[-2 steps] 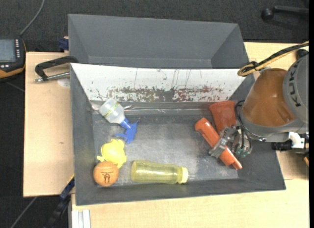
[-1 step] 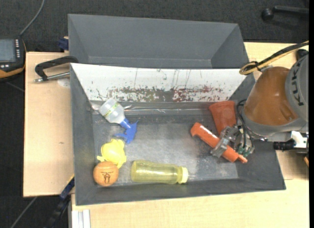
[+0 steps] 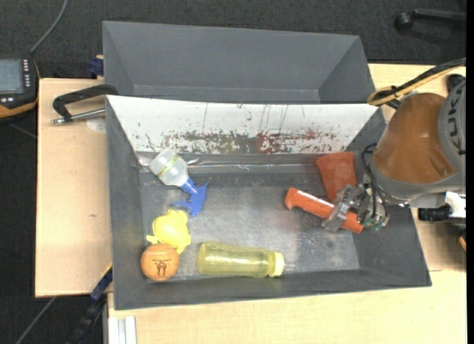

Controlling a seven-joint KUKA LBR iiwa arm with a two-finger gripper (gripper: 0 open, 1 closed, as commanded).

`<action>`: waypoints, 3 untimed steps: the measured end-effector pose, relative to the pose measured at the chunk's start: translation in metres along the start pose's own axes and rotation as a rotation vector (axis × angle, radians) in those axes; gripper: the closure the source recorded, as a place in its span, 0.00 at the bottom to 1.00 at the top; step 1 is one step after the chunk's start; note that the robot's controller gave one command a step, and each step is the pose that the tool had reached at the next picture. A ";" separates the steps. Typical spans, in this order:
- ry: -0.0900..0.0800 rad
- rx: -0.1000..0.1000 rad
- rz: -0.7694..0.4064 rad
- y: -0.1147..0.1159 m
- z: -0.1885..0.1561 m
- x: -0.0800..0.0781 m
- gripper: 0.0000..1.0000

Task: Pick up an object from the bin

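Gripper (image 3: 342, 216) sits over right end of long orange plastic tool (image 3: 305, 202), right half of grey metal bin (image 3: 222, 57); open or closed, can't tell.

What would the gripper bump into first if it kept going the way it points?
Probably the orange tool at the right of the bin: the gripper points down at its right end. Whether they already touch is unclear from this angle.
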State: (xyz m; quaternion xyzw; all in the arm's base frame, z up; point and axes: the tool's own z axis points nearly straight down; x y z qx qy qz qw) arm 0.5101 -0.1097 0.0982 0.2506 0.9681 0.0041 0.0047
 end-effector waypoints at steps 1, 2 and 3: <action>-0.007 -0.002 -0.001 0.001 -0.010 -0.002 1.00; -0.007 -0.002 0.000 0.001 -0.014 -0.002 1.00; -0.002 -0.001 -0.001 0.000 -0.019 -0.001 1.00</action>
